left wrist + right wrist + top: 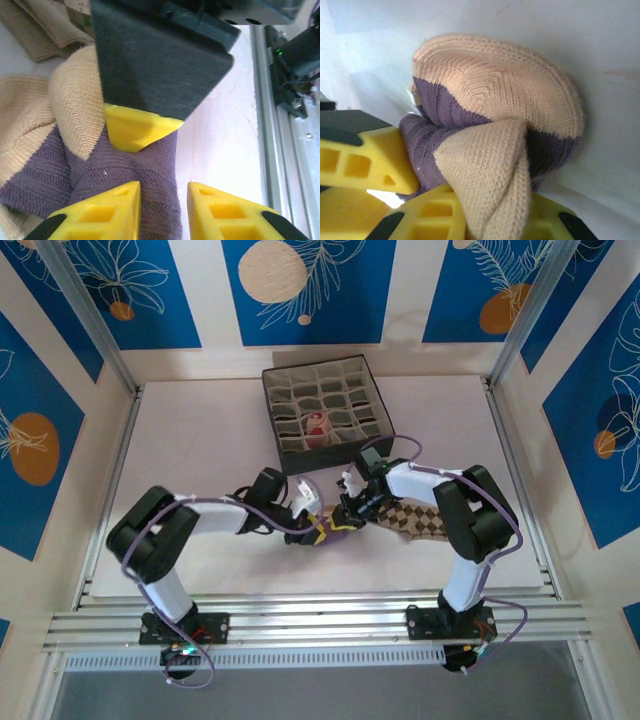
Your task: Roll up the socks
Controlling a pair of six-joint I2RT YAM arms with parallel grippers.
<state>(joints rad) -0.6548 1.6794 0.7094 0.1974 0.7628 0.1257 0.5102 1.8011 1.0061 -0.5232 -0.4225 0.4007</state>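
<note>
The dark purple sock with beige toe lies bunched on the white table between the two arms, also seen from above. My right gripper is shut on a beige fold of it, and meets the sock from the right. My left gripper stands open over the sock's purple part, with fabric and bare table in the gap; it comes in from the left. The brown-cream diamond-patterned sock lies flat under the right arm. A beige and maroon sock sits rolled in a box cell.
The grey fabric compartment box stands at the back centre of the table. Metal frame rails run along the near edge, and upright posts stand at the back corners. The two grippers' fingers are almost touching over the sock.
</note>
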